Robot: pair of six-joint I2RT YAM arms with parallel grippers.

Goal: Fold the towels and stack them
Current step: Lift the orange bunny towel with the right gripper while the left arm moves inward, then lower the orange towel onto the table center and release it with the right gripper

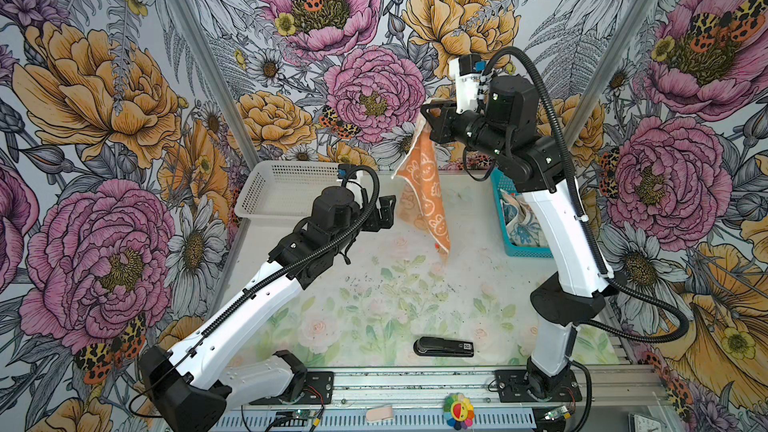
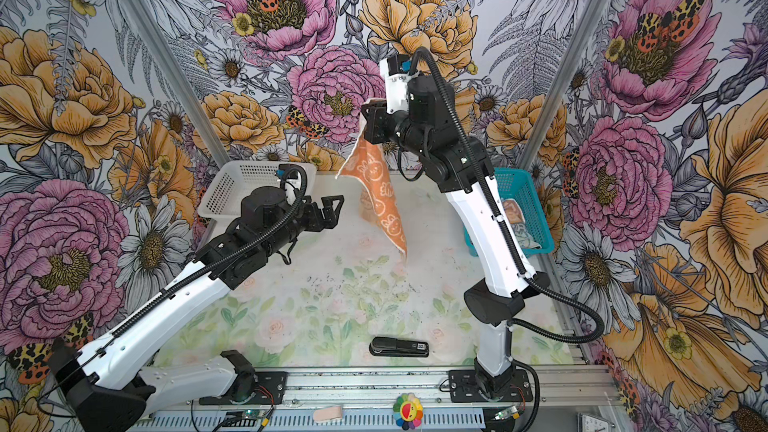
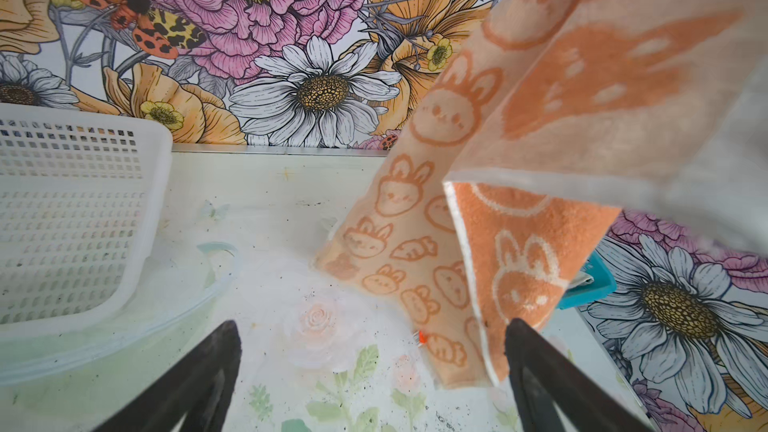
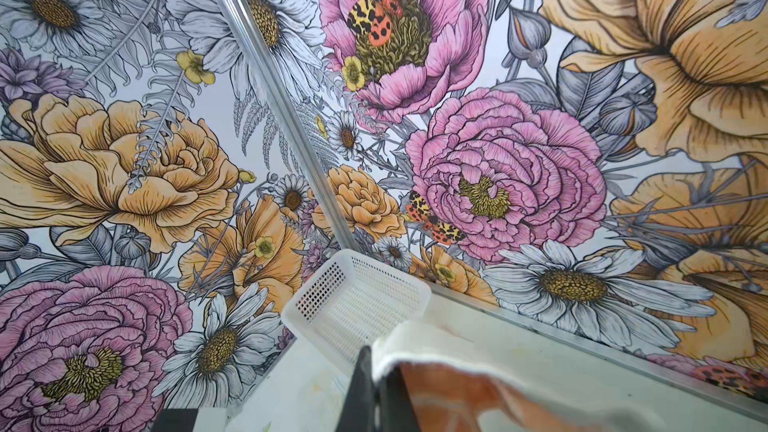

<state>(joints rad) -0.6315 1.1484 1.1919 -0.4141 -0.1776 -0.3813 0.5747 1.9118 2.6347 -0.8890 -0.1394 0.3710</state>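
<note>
Table (image 1: 374, 297) space lies bare between the white basket (image 1: 266, 184) and the teal basket (image 1: 524, 249), where more towels (image 1: 519, 218) wait. I judge that the orange towel (image 1: 424, 189) hanging over it should be lowered there and spread flat before any fold. The right gripper (image 1: 428, 112) is clenched on one top corner and holds it high, while the left gripper (image 1: 385, 211) stands released just beside the cloth and would best pinch a free corner to pull it taut. The terry is soft and limp with a pale hemmed edge, unlike the stiff perforated plastic.
</note>
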